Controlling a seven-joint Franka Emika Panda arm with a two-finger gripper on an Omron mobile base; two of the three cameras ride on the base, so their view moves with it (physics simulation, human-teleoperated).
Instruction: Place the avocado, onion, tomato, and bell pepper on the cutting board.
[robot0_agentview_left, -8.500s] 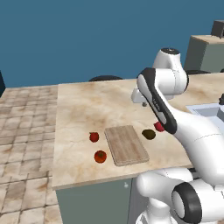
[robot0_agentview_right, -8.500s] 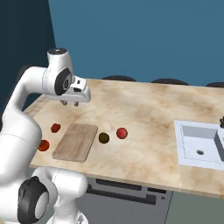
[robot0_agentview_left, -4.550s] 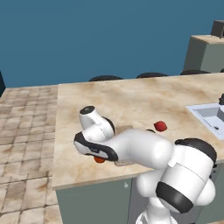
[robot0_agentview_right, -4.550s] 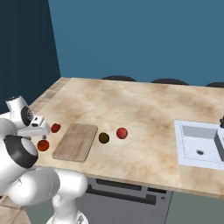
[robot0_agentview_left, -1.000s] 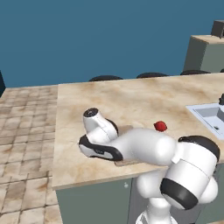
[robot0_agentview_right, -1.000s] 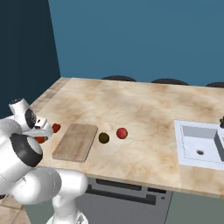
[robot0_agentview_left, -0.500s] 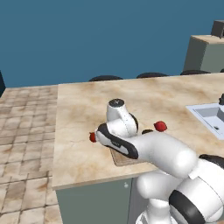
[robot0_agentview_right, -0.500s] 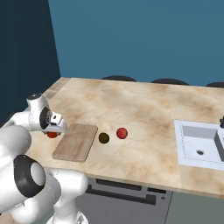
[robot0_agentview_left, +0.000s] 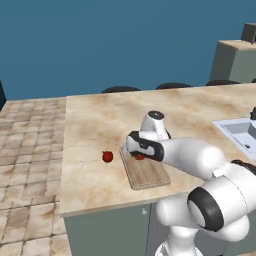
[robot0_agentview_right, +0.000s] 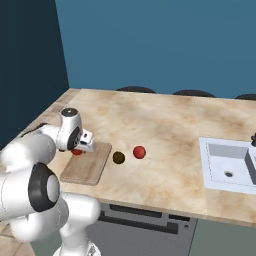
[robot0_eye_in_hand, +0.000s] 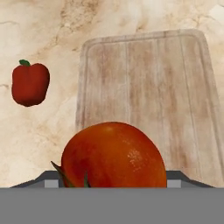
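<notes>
The tomato (robot0_eye_in_hand: 113, 155) sits clamped in the gripper (robot0_agentview_right: 80, 148), hanging over the cutting board (robot0_eye_in_hand: 148, 100). It looks smooth, round and a bit squishy, so I'd grip gently across its middle. The bell pepper (robot0_eye_in_hand: 29, 84) waits beside the board.

The arm bends low and forward, elbow bulging near the front, forearm reaching left toward the wrist. The gripper (robot0_agentview_left: 140, 156) hangs under the wrist, pointing down, its jaws closed around the tomato (robot0_eye_in_hand: 114, 155), which sits between them just below the hand.
</notes>
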